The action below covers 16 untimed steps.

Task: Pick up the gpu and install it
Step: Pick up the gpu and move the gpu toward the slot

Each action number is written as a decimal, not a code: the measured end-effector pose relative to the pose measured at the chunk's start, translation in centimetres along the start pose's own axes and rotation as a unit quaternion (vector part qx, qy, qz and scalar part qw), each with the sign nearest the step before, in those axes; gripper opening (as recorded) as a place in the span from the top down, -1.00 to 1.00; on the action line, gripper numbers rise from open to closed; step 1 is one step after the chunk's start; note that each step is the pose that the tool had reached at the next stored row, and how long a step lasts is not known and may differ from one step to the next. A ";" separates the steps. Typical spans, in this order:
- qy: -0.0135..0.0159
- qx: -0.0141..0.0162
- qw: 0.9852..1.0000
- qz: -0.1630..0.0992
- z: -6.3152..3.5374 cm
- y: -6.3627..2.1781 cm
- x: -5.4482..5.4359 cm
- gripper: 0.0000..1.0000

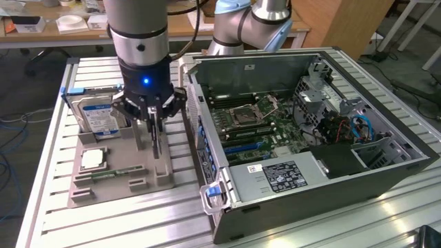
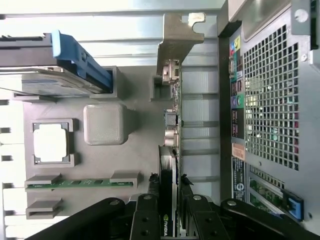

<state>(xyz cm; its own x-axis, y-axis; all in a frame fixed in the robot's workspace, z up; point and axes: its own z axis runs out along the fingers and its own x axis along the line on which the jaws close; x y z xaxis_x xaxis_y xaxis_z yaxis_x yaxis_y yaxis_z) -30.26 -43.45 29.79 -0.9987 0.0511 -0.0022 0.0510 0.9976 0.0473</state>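
Observation:
The gpu [image 2: 172, 150] stands on edge over the grey holder tray [image 1: 117, 188], seen edge-on in the wrist view with its silver end bracket [image 2: 177, 45] at the far end. In the exterior view it is a thin dark card [image 1: 156, 144] hanging straight down from my gripper [image 1: 153, 126]. My gripper [image 2: 169, 205] is shut on it, one black finger pressed on each face. Whether its lower edge still rests in the tray's slot I cannot tell. The open computer case [image 1: 386, 170] lies just to the exterior view's right of the tray.
On the tray are a hard drive [image 1: 100, 116] with a blue-white label, a square processor [image 1: 93, 158] and a green memory stick [image 1: 110, 174]. The motherboard [image 1: 262, 129] shows inside the case. A second arm [image 1: 248, 26] stands behind the case.

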 end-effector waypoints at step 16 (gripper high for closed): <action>0.001 0.000 1.000 0.001 -7.29 0.36 -0.2 0.47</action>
<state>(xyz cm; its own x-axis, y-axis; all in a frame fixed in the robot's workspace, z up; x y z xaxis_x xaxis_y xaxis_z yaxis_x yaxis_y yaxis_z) -30.09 -43.44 37.09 -0.9986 0.0521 -0.0004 0.0521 0.9975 0.0474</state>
